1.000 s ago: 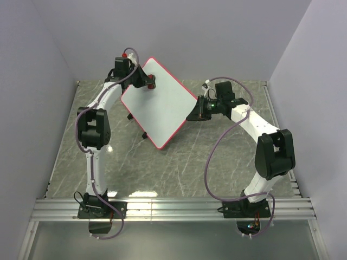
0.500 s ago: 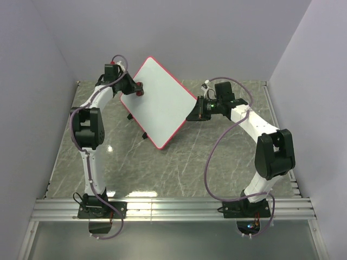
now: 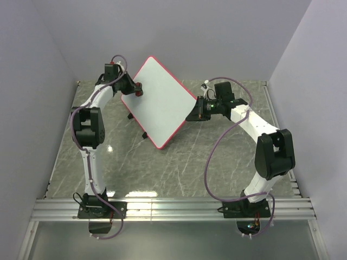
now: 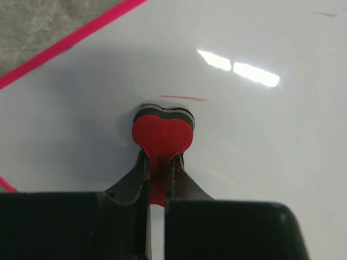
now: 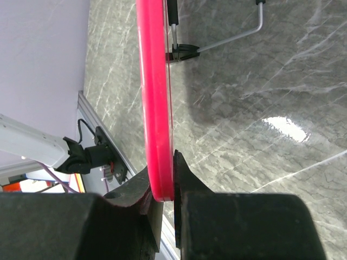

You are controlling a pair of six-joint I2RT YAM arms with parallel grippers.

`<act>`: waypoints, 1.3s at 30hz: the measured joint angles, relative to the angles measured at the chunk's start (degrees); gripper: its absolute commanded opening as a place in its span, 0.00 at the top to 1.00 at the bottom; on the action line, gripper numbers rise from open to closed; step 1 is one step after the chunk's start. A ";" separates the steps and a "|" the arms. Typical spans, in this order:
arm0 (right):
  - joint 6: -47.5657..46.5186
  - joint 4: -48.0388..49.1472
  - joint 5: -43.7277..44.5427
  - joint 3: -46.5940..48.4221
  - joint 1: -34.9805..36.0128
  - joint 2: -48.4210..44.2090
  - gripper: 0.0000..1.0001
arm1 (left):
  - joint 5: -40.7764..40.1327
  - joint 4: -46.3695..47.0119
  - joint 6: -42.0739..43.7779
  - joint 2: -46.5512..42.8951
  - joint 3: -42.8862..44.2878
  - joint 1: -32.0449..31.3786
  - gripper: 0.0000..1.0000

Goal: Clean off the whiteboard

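Note:
The whiteboard (image 3: 160, 103) is a white board with a red-pink frame, held tilted above the table. My right gripper (image 3: 191, 115) is shut on its right corner; in the right wrist view the red frame edge (image 5: 156, 108) sits pinched between the jaws of the right gripper (image 5: 167, 189). My left gripper (image 3: 135, 90) is at the board's left edge, shut on a small red bow-shaped eraser (image 4: 162, 135) pressed flat on the white surface (image 4: 260, 157). A thin red mark (image 4: 184, 98) lies just beyond the eraser.
Two black feet (image 3: 130, 115) stick out under the board's lower-left edge, and a wire stand (image 5: 238, 33) shows behind it. Grey marble tabletop (image 3: 179, 168) lies below, walled on three sides. Metal rails (image 3: 173, 208) run along the near edge.
My left gripper slid with the eraser from nearer the board's top corner down-left to its left edge, mostly in the first half second. The right gripper and board stayed put.

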 measured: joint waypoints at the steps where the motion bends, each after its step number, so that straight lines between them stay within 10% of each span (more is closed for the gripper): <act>1: -0.04 -0.02 0.02 0.00 0.00 0.00 1.00 | 0.07 -0.68 -0.17 0.04 0.98 -0.28 1.00; 24: -0.85 -0.74 0.50 0.35 0.22 0.20 1.00 | -1.20 -8.83 -2.67 8.87 16.41 1.68 1.00; 39: -0.79 0.02 -0.61 0.37 0.24 0.31 1.00 | -3.96 -11.82 0.28 4.76 4.22 5.03 1.00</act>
